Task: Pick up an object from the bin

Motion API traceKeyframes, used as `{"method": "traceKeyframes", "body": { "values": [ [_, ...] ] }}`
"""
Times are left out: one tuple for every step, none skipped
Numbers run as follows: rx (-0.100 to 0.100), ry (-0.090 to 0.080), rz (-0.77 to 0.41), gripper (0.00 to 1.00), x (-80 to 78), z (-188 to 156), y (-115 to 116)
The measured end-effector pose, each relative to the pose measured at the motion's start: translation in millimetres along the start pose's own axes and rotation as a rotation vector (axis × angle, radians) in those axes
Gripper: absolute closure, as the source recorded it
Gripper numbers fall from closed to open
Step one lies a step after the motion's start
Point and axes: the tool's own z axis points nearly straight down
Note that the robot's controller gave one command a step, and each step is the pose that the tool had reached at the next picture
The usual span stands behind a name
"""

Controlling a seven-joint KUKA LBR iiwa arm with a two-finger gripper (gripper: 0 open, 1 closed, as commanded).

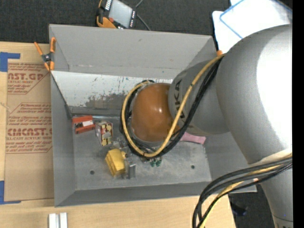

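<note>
The arm (247, 108) reaches down into the middle of the bin (64, 141), and its orange cover (149, 113) stands over the gripper, so I cannot tell whether the gripper is apart or together, or whether it has anything. Nearest lie a yellow block (115, 162) just to the lower left, a small green piece (155, 163) at the cover's lower edge and a pink piece (194, 138) to the right. I judge this the reaching-down step; next it must settle on one of these, close and lift straight up.
</note>
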Motion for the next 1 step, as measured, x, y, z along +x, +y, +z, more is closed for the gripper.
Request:
{"method": "traceKeyframes", "body": {
  "values": [
    [0.001, -0.003, -0.019, 1.00, 0.6, -0.2, 0.2]
  ]
}}
